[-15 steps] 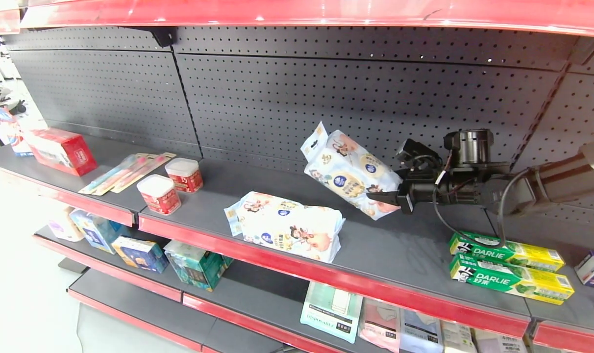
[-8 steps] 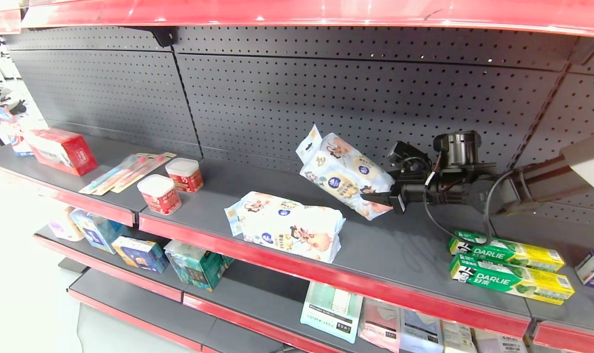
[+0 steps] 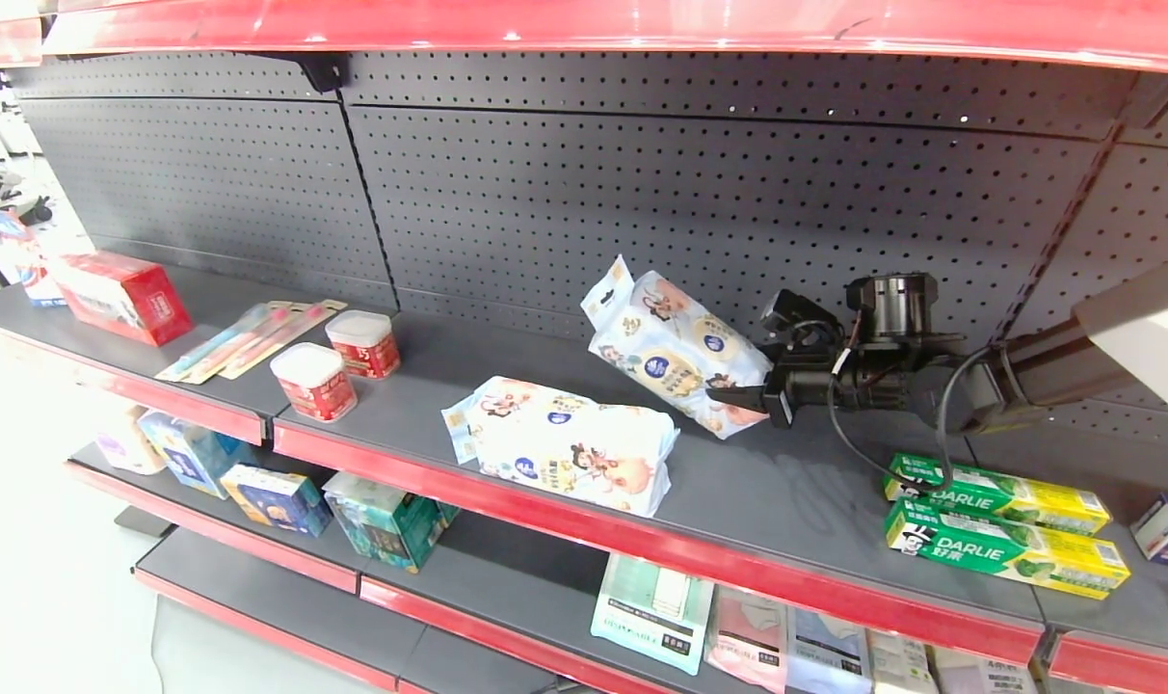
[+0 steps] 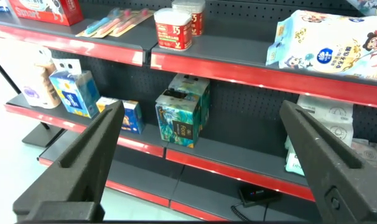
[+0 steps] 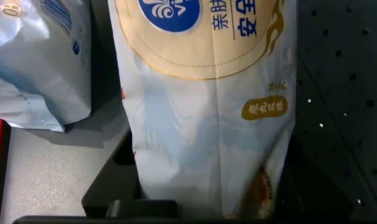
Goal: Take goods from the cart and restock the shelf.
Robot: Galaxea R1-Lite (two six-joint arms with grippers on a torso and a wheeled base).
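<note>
The right gripper (image 3: 738,400) is clamping 1 end of a wipes pack (image 3: 676,352) tilted low over the shelf (image 3: 786,492), its length running leftward from the gripper, behind a 2nd pack (image 3: 565,443), while the left gripper (image 4: 201,112) is standing open.

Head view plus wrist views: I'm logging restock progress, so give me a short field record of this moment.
Held item: white printed pack, tilted, upper end toward the pegboard
Holder: right gripper, shut on the pack's lower end
Pack touching shelf: cannot tell
Already shelved: matching pack, lying flat near the front edge of the shelf
Further right: two green toothpaste boxes
Further left: two red jars
Other arm: left gripper, open, empty, facing the lower shelves
</note>
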